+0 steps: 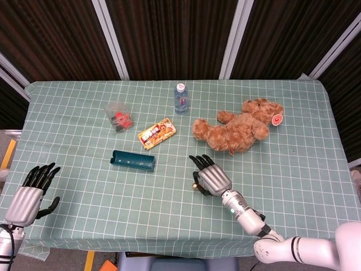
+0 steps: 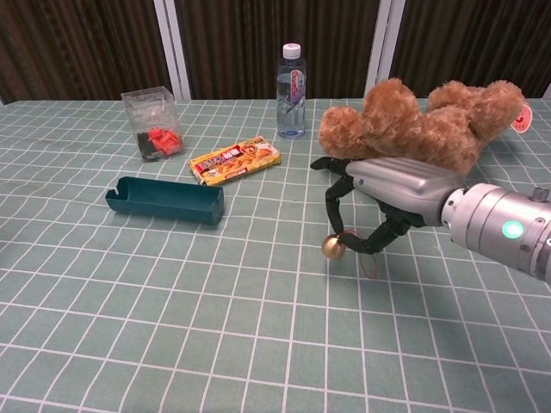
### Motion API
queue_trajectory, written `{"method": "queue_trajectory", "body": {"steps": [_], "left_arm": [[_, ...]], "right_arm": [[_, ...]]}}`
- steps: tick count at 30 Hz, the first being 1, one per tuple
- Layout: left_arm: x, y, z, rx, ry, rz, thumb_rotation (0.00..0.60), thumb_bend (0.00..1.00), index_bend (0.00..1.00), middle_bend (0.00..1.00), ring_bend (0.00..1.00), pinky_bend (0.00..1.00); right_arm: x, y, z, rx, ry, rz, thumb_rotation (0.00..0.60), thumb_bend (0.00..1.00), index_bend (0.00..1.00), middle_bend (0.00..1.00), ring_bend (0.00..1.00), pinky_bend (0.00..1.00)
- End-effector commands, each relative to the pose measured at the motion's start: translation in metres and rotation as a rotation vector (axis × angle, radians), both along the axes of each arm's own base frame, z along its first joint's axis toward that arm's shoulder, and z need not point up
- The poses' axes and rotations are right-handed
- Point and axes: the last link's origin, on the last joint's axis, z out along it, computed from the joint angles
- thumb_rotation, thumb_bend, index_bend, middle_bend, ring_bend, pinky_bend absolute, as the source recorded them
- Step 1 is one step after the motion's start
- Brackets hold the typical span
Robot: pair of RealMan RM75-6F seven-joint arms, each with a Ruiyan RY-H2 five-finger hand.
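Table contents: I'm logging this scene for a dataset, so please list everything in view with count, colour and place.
Table: one, green checked cloth, fills both views.
Bottle: one, clear with a white cap, upright at the far middle.
Teddy bear: one, brown, lying at the far right.
Clear box: one, see-through with red and dark bits inside, far left.
Snack packet: one, yellow and orange, flat between the clear box and the bear.
Long case: one, dark teal, lying in front of the packet.
Small ball: one, gold, pinched by the right hand.
Left hand: one, silver with black fingers, spread at the near left edge, holding nothing.
Right hand: one, silver and black, near the bear, holding the ball.
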Motion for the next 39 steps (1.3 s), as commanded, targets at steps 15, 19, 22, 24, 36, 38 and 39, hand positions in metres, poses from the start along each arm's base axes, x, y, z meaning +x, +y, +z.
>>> {"method": "queue_trajectory", "body": {"steps": [15, 19, 22, 24, 36, 38, 39], "left_arm": [[0.004, 0.001, -0.006, -0.011, 0.008, -0.011, 0.6, 0.4, 0.0, 0.0, 0.0, 0.06], [0.002, -0.001, -0.004, -0.014, 0.006, -0.01, 0.6, 0.4, 0.0, 0.0, 0.0, 0.06], [0.0, -0.001, -0.004, -0.021, 0.005, 0.006, 0.6, 0.4, 0.0, 0.0, 0.0, 0.06], [0.001, 0.0, -0.003, -0.019, 0.007, 0.002, 0.6, 0.4, 0.0, 0.0, 0.0, 0.06], [-0.001, -0.001, 0.0, -0.02, 0.002, 0.003, 0.6, 0.4, 0.0, 0.0, 0.0, 0.06], [0.0, -0.001, -0.001, -0.02, 0.001, 0.002, 0.6, 0.4, 0.0, 0.0, 0.0, 0.06], [0.0, -0.001, -0.001, -0.02, 0.001, 0.002, 0.6, 0.4, 0.0, 0.0, 0.0, 0.06]], "right_arm": [[0.0, -0.006, 0.023, -0.092, -0.014, 0.03, 0.6, 0.55, 0.73, 0.08, 0.0, 0.0], [-0.026, 0.005, 0.035, -0.159, 0.082, 0.063, 0.6, 0.55, 0.73, 0.08, 0.0, 0.0], [-0.019, 0.012, 0.031, -0.136, 0.057, 0.079, 0.6, 0.55, 0.73, 0.08, 0.0, 0.0], [-0.001, 0.012, 0.019, -0.09, 0.002, 0.086, 0.6, 0.55, 0.73, 0.08, 0.0, 0.0], [-0.017, 0.01, 0.018, -0.116, 0.081, 0.067, 0.6, 0.55, 0.72, 0.08, 0.0, 0.0], [-0.017, 0.01, 0.017, -0.113, 0.08, 0.066, 0.6, 0.55, 0.72, 0.08, 0.0, 0.0], [-0.017, 0.009, 0.016, -0.111, 0.08, 0.065, 0.6, 0.55, 0.72, 0.08, 0.0, 0.0]]}}
